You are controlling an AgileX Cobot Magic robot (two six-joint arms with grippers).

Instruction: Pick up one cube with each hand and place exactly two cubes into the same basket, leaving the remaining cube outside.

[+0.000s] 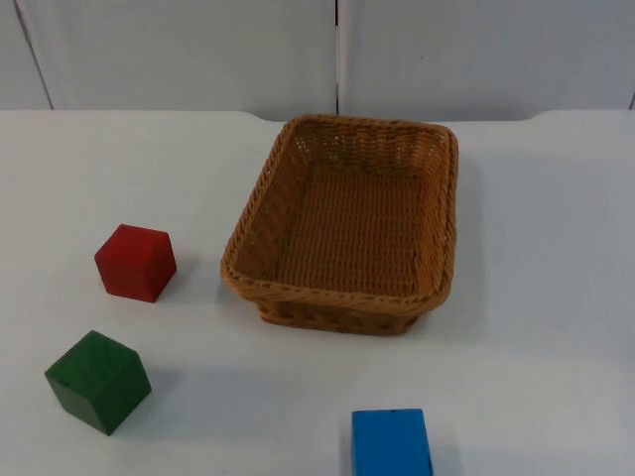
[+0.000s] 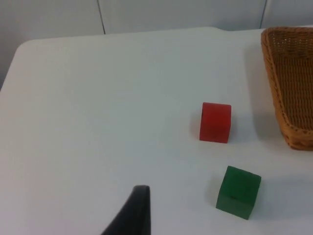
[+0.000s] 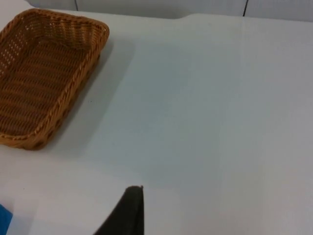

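Top view has the blue cube (image 1: 391, 441) cut off by the frame; right wrist view catches its corner. Both pincers' grip is empty.

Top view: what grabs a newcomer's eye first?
The woven basket dominates mid-table, with nothing inside it. To its left sit a red cube and, nearer the camera, a green cube; a blue cube lies at the near edge, cut off by the frame.
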